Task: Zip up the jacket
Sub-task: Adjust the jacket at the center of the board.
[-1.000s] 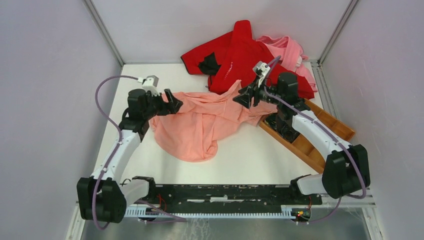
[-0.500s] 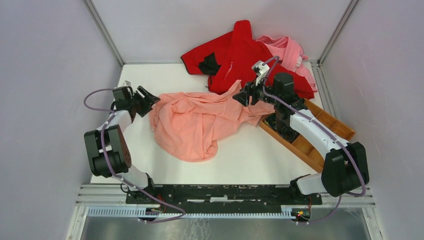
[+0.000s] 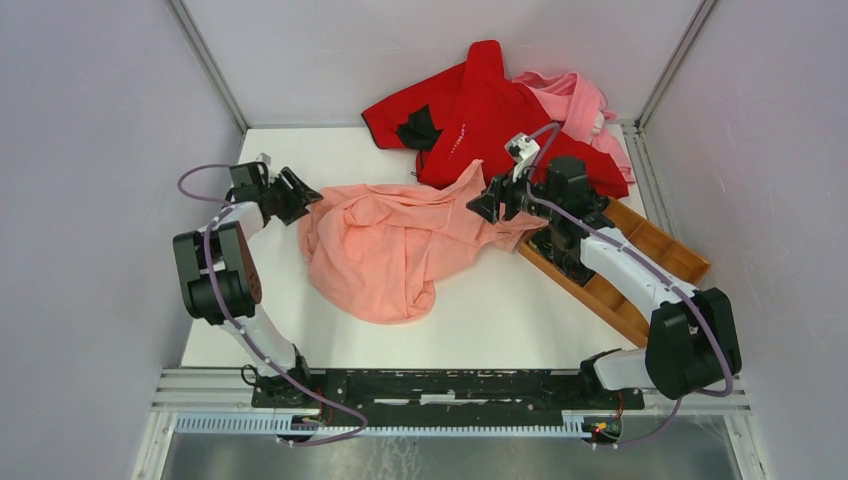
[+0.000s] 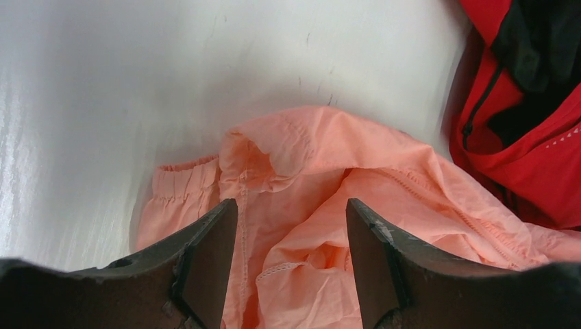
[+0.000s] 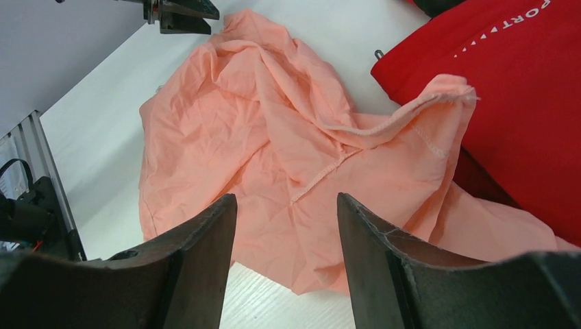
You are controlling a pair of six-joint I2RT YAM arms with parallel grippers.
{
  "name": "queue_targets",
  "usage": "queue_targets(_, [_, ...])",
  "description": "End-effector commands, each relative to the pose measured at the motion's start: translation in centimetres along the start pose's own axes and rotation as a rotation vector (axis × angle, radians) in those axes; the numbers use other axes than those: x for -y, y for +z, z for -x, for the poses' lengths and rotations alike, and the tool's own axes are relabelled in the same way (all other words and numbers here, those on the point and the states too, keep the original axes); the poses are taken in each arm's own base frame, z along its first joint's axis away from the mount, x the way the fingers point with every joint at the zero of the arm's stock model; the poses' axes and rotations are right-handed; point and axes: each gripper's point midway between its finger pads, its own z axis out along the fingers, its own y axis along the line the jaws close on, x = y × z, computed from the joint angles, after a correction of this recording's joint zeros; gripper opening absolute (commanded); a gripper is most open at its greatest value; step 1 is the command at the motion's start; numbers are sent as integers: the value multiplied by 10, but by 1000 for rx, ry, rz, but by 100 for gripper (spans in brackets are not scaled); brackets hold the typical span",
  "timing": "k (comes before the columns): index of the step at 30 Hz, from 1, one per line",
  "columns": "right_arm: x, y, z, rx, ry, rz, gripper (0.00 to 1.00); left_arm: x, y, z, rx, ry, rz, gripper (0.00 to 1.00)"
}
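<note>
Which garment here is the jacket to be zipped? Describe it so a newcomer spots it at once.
On the white table, three garments lie. The jacket is the crumpled one nearest the middle, in front of the red garment and the paler pink garment heaped at the table's far edge. It alone is salmon-pink, thin and plain, with no white lettering.

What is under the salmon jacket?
The jacket lies on the white table; its far corner meets the red garment. Anything beneath its crumpled middle is covered.
</note>
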Motion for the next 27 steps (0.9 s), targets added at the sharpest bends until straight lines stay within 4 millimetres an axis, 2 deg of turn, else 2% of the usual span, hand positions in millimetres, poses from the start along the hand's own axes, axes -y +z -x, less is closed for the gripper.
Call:
queue_targets(1, [-13,-12,17,79,-79,27,62,4,1,1,-21,68,-32,66])
queue_targets(12, [-15,-18,12,107,-80,53,63,0,5,-3,-36,79,-22,64])
queue_targets(22, [-15,-24,13,129,-61,57,64,-3,16,-9,-69,68,-12,59])
queue_targets(27, [-17,-24,12,132,-53,67,64,-3,23,-5,-63,85,-1,59])
